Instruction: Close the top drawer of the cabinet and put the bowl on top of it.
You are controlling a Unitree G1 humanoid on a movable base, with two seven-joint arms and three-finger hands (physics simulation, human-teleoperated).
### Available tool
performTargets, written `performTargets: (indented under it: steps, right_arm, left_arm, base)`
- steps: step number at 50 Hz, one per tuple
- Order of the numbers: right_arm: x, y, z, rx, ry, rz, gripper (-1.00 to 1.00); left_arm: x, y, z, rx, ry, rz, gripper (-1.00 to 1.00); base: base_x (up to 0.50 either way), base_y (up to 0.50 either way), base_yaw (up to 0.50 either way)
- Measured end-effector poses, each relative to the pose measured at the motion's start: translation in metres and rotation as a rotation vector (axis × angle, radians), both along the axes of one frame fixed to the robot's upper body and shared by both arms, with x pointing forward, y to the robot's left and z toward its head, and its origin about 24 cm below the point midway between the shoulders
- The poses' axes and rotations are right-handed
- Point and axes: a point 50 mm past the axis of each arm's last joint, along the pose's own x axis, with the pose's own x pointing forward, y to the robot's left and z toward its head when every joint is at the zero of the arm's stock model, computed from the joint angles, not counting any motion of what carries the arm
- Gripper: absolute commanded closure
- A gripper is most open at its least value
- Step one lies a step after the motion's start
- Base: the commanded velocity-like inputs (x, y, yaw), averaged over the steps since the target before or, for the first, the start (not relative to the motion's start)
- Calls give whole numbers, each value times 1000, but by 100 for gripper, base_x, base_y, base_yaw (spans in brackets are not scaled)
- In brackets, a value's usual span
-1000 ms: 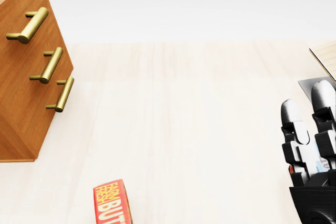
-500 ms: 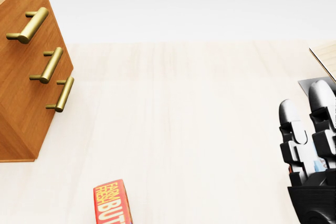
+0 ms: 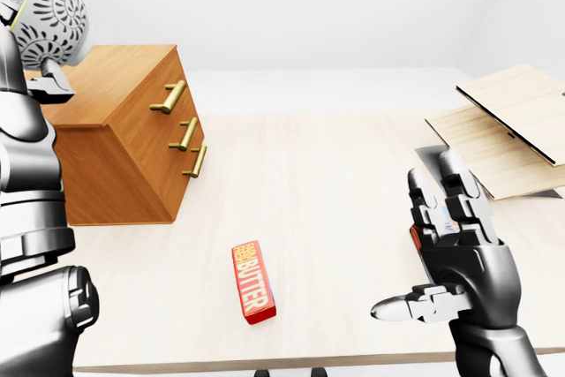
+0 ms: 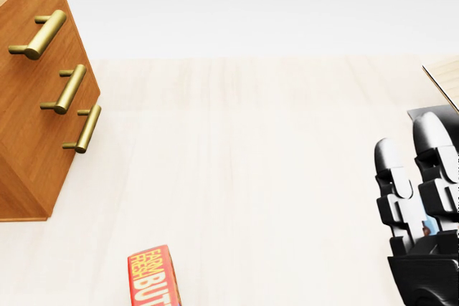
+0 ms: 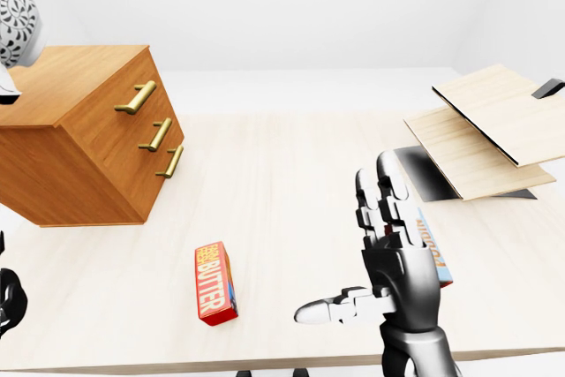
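Hovering above the boxy wooden cabinet point(image 3: 115, 165), a rounded, lace-patterned bowl point(image 3: 48, 6).

Right hand point(image 5: 402, 280) glossy dark grey; three segmented fingers point(image 5: 389, 184), pale tips; left arm point(image 3: 31, 218) alike.

The right hand point(image 5: 402, 275) is open above the table point(image 5: 291, 174), fingers upward, thumb pointing to the view's left. A red butter box point(image 5: 214, 282) lies to its left. The cabinet point(image 5: 79, 143) shows flush drawer faces. The patterned bowl point(image 5: 13, 24) is above its top, at the left edge.
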Motion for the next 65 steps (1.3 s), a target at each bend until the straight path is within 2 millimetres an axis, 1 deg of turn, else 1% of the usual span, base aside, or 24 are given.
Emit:
performTargets:
  steps: [12, 21, 25, 45, 49, 50, 51, 54, 65]
  right_arm:
    - [1, 0, -1, -1, 6, 3, -100]
    - [1, 1, -2, -2, 9, 4, -100]
    - [1, 1, -2, -3, 11, 5, -100]
    - [2, 2, -3, -4, 15, 7, -100]
    - [2, 2, -3, -4, 16, 7, -100]
    - [2, 2, -3, -4, 17, 7, -100]
    - [2, 2, -3, -4, 17, 7, -100]
    - [1, 2, -3, -4, 16, 7, -100]
    - [1, 2, -3, -4, 15, 7, -100]
  left_arm:
    - [12, 16, -10, -83, 50, 75, 100]
    - [17, 23, -20, -131, 85, 115, 100]
    - [19, 24, -25, -147, 99, 128, 100]
    - [24, 21, -26, -155, 87, 165, 100]
    - [25, 20, -29, -168, 87, 166, 100]
    - [25, 20, -30, -172, 86, 166, 57]
    - [25, 20, -30, -171, 83, 168, -100]
    - [25, 21, -32, -185, 81, 172, -100]
    - [23, 23, -19, -196, 21, 188, -100]
  base:
    - [0, 0, 0]
    - [0, 0, 0]
    - [0, 0, 0]
    - [0, 0, 0]
    - [0, 0, 0]
    - [0, 0, 0]
    - [0, 0, 0]
    - [0, 0, 0]
    - [0, 0, 0]
